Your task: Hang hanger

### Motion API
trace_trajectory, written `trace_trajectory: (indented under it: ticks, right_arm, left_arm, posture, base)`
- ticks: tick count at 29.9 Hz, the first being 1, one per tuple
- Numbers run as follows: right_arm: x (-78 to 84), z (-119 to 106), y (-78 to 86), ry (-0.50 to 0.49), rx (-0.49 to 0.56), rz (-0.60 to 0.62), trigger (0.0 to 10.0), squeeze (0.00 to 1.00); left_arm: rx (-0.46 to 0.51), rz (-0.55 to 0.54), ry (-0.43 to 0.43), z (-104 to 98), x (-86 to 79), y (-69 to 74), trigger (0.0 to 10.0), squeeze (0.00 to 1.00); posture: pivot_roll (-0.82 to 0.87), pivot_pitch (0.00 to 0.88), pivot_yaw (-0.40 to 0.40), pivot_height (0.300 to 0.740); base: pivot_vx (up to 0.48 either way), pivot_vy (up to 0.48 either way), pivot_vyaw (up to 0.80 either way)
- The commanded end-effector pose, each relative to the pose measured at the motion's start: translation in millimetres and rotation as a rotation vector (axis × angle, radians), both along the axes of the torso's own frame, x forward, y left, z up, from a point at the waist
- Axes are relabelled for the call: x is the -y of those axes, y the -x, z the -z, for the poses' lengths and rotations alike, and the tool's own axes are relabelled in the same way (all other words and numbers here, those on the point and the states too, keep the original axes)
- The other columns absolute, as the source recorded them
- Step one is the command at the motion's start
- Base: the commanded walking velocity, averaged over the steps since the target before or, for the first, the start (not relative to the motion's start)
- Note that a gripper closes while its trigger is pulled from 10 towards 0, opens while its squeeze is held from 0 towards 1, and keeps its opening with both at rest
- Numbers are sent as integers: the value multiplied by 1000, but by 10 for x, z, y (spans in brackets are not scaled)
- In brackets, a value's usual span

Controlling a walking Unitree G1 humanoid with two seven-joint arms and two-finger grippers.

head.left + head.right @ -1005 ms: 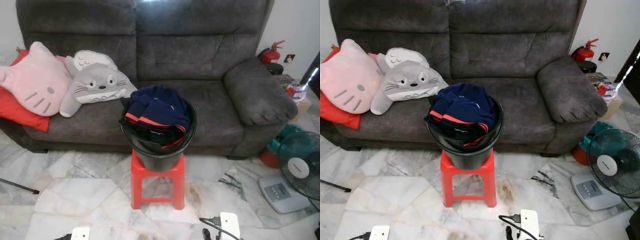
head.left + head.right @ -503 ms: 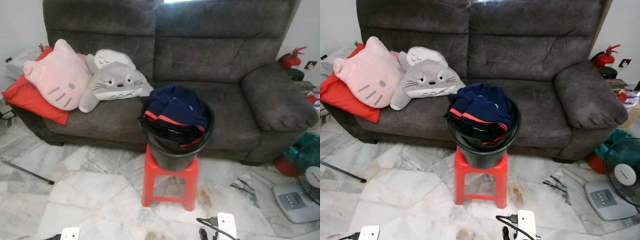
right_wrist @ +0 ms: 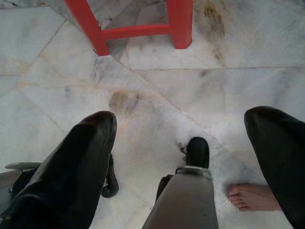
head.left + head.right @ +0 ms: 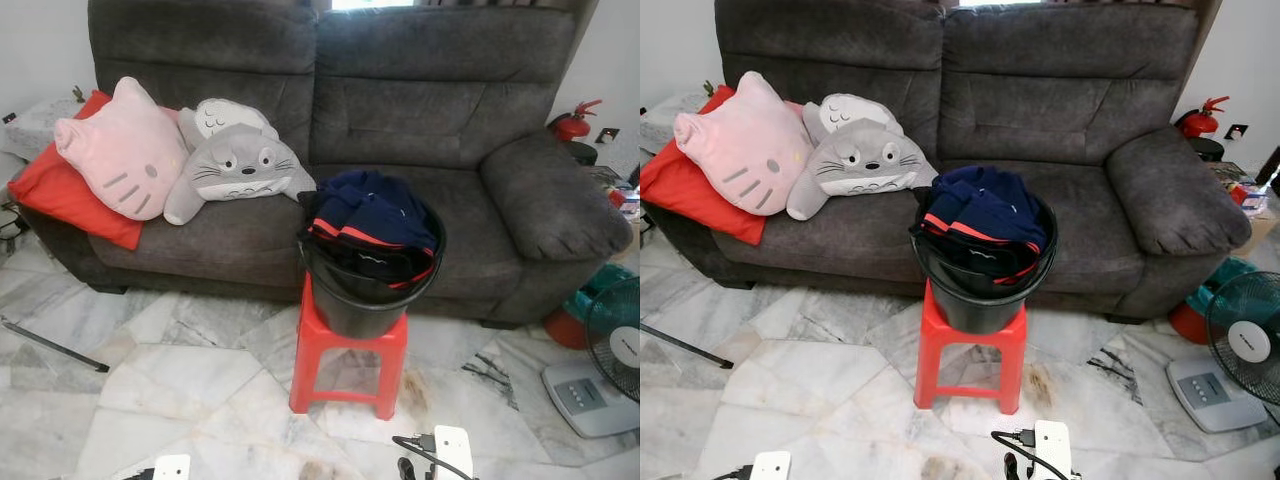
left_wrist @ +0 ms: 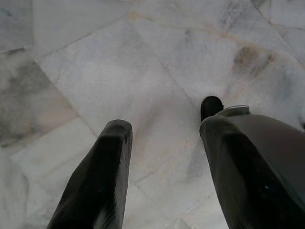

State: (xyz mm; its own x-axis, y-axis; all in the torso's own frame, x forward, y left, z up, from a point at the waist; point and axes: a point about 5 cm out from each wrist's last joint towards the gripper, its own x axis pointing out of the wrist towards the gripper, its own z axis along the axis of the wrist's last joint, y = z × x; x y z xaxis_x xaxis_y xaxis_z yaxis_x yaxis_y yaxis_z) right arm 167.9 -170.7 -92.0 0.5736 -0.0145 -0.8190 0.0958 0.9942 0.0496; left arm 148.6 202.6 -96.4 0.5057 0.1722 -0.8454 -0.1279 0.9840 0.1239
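A black bucket (image 4: 368,300) heaped with dark blue clothes with red trim (image 4: 372,216) stands on a red plastic stool (image 4: 347,352) in front of a grey sofa (image 4: 420,120). Both arms hang low over the marble floor. In the left wrist view my left gripper (image 5: 164,129) is open above bare tiles, nothing between its fingers. In the right wrist view my right gripper (image 3: 181,117) is open too, fingers wide apart, with the stool's legs (image 3: 138,28) a short way ahead of it.
Pink and grey plush cushions (image 4: 170,160) and a red pillow (image 4: 60,195) lie on the sofa's left end. A fan (image 4: 612,340) stands at the right, a fire extinguisher (image 4: 572,122) behind. A person's bare foot (image 3: 252,198) is beside my leg (image 3: 190,195).
The whole picture has shifted, so the camera has moved: sofa, stool and bucket now sit further right in view. The things themselves have not moved.
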Motion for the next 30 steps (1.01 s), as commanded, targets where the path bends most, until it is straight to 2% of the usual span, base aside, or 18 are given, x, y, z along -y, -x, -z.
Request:
trace_trajectory:
  ticks: [1,6,20,30]
  right_arm:
    - [4,-5,-6,-2,9,7,10000,0]
    - [5,-4,-4,-3,8,8,10000,0]
    - [8,-4,-3,-4,9,8,10000,0]
    - [15,-6,-4,-6,13,10,10000,0]
  left_arm:
    - [-21,15,-14,23,21,51,10000,0]
    - [-28,18,-12,42,64,90,10000,0]
    - [-25,16,-20,25,8,60,10000,0]
    - [-19,26,-25,20,13,47,10000,0]
  posture:
    - [-31,0,21,740]
    - [-32,0,21,740]
    - [-29,0,21,740]
    - [-27,0,20,740]
  base:
    - [0,341,0]
    - [0,337,0]
    - [0,334,0]
    - [0,0,0]
